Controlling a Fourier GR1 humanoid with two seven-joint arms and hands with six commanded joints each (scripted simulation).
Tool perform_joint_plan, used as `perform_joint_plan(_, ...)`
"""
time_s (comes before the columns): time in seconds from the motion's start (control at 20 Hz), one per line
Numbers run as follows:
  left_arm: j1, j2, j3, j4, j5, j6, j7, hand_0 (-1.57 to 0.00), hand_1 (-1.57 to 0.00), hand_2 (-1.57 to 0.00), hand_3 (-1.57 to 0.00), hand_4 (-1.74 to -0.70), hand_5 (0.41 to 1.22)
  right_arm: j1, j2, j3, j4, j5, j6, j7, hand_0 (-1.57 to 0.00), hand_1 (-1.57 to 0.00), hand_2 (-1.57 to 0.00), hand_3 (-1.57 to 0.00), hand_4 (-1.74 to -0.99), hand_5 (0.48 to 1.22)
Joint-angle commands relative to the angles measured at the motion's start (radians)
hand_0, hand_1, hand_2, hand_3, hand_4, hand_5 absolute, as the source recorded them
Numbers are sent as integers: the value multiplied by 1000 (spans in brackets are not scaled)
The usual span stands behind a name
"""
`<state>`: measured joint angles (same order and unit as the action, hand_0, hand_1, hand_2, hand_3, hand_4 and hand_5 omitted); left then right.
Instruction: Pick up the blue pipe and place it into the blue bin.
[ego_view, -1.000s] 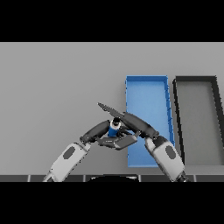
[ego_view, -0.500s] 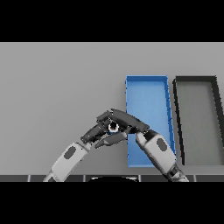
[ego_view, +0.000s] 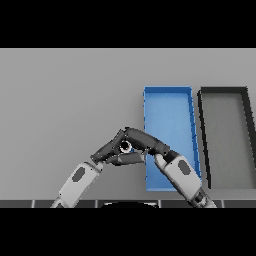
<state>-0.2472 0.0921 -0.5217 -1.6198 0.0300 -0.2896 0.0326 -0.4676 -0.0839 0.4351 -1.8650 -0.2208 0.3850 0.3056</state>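
Left hand: the left hand (ego_view: 111, 150) comes up from the lower left, fingers curled round the blue pipe (ego_view: 126, 147) from the left side.
Right hand: the right hand (ego_view: 146, 141) reaches in from the lower right, fingers bent over the same pipe; the 2 hands meet above the grey table (ego_view: 65, 100).
Pipe: only a small patch shows between the fingers, just left of the bin's left wall, not inside it.
Blue bin: the blue bin (ego_view: 168, 90) lies beyond the right forearm.
Dark bin: a dark bin (ego_view: 223, 90) sits just beside it, to its right.
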Motion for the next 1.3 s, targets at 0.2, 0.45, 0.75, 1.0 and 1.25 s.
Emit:
perform_joint_plan(0.2, -2, 22, 12, 3, -75, -53, -10, -668, -634, -608, -616, -1226, 1221, -17, -7, 16, 0, 15, -43, 18, -1558, -1558, -1559, -1555, -1485, 1205)
perform_joint_plan(0.45, 1, 0, 18, 16, -181, -52, -50, -218, -207, -198, -201, -923, 899, -10, -19, 27, -22, 18, -69, 41, -1567, -1567, -1567, -1566, -1488, 1216)
perform_joint_plan(0.75, 18, -17, 49, 37, -128, -53, 1, -57, -54, -51, -52, -884, 654, -14, -39, 15, -9, 20, -84, 12, -1570, -1570, -1570, -1570, -1488, 1220)
perform_joint_plan(1.0, 41, -27, 51, 18, -112, -44, 57, -18, -17, -16, -16, -909, 564, -10, -10, -23, -45, -205, -123, 106, -1571, -1571, -1571, -1571, -1490, 1221)
perform_joint_plan(1.25, 58, -16, 48, -8, -99, -53, 80, -5, -5, -5, -5, -925, 500, -187, -36, -118, -83, -377, -270, 231, -1571, -1571, -1571, -1571, -1492, 1221)
